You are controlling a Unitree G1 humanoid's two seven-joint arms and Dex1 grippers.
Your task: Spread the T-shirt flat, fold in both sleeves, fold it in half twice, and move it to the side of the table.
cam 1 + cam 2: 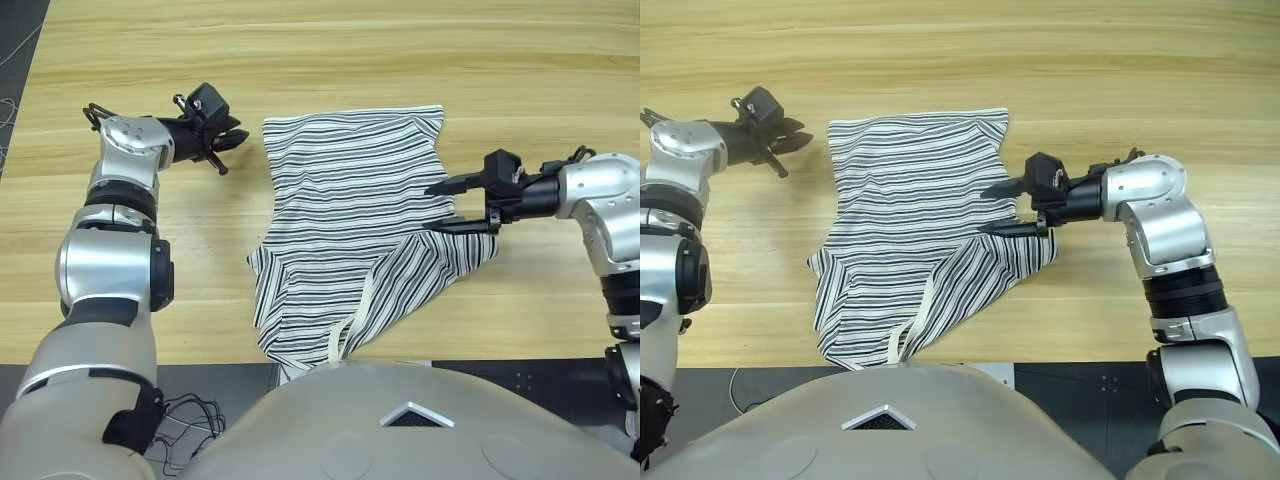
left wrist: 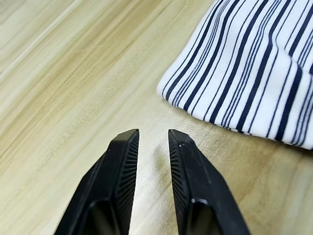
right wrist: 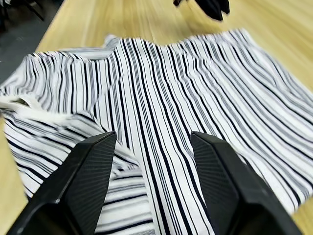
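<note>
A black-and-white striped T-shirt (image 1: 345, 200) lies in the middle of the wooden table (image 1: 150, 280), its white collar band (image 1: 352, 318) at the near edge. A flap on its right side is folded diagonally over the body. My left gripper (image 1: 232, 152) hovers just left of the shirt's far left corner (image 2: 195, 93), open by a narrow gap with nothing between its fingertips (image 2: 153, 134). My right gripper (image 1: 432, 208) is open at the shirt's right edge, low over the striped cloth (image 3: 161, 88), with nothing held.
Bare wood stretches to the left, right and far side of the shirt. The table's near edge (image 1: 200, 362) runs just in front of the collar, with dark floor and cables (image 1: 190, 415) below it.
</note>
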